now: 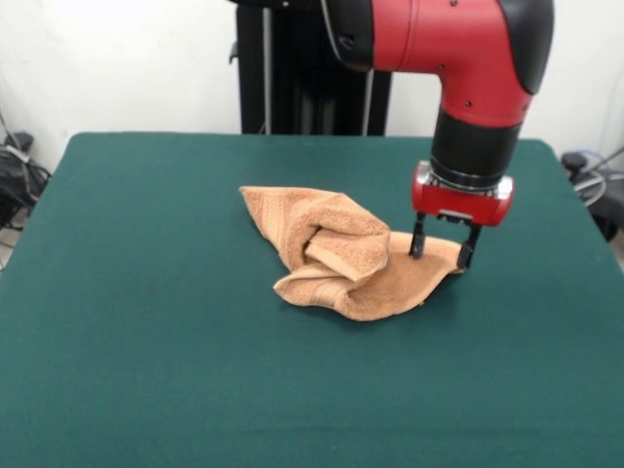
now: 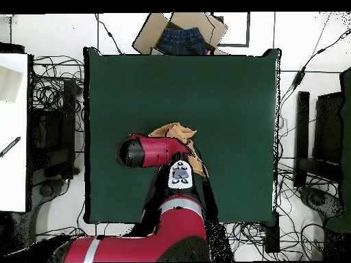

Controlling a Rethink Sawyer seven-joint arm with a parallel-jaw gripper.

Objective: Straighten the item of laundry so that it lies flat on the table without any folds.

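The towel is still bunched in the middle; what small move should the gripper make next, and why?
Probably close on the corner and pull it outward, away from the bunch. The gripper is open, its fingertips straddling the towel's thin right-hand corner in the front view, while the middle is rolled over itself on the table. Tugging that corner should begin to unroll the fold.

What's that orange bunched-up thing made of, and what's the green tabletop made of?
The towel looks like soft terry cloth: fuzzy, matte, folding in thick rolls, with woven bands near an edge. The table top looks like felt or similar fabric: flat, dull green, no shine, though that's a guess.
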